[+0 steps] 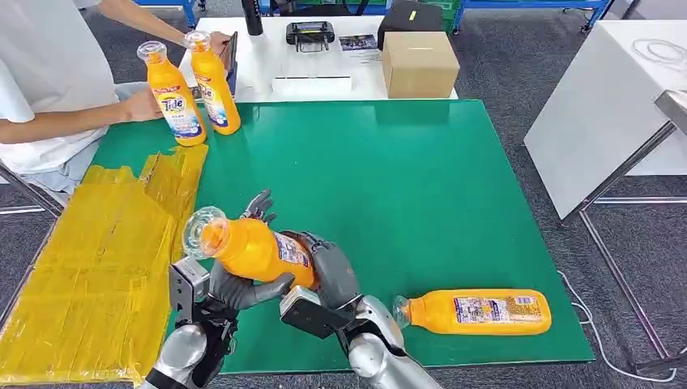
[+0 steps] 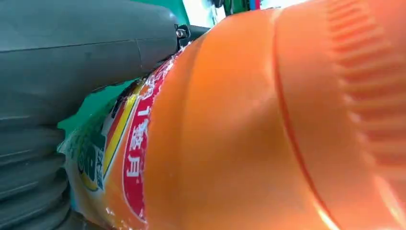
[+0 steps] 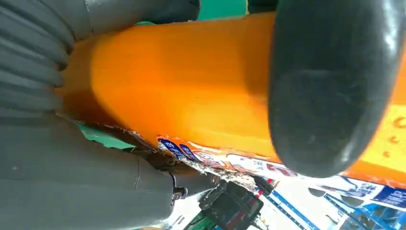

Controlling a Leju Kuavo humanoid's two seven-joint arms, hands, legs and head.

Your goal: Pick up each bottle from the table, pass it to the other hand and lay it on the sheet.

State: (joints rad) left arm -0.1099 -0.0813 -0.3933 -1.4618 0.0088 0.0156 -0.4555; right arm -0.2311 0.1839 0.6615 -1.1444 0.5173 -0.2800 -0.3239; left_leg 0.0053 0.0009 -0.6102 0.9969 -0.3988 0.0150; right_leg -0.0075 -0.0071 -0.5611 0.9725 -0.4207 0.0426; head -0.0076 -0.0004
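Note:
An orange bottle (image 1: 249, 247) with a clear cap hangs tilted over the green table (image 1: 389, 186), close to the yellow sheet (image 1: 89, 267). My left hand (image 1: 231, 290) grips it from below near the neck, and its dark fingers (image 1: 259, 204) show behind the bottle. My right hand (image 1: 330, 269) wraps the bottle's base end. The left wrist view has the bottle's label and body (image 2: 249, 124) pressed against my left hand (image 2: 72, 62). In the right wrist view a thick thumb (image 3: 330, 86) lies across the bottle (image 3: 182, 86). Another orange bottle (image 1: 474, 312) lies on its side at the table's near right.
Two more orange bottles (image 1: 174, 97) (image 1: 215, 85) stand upright at the far left corner, with a person's hands (image 1: 142, 105) behind them. A cardboard box (image 1: 419, 63) and a black device (image 1: 309, 34) sit on the white table behind. A white table (image 1: 608, 97) stands on the right.

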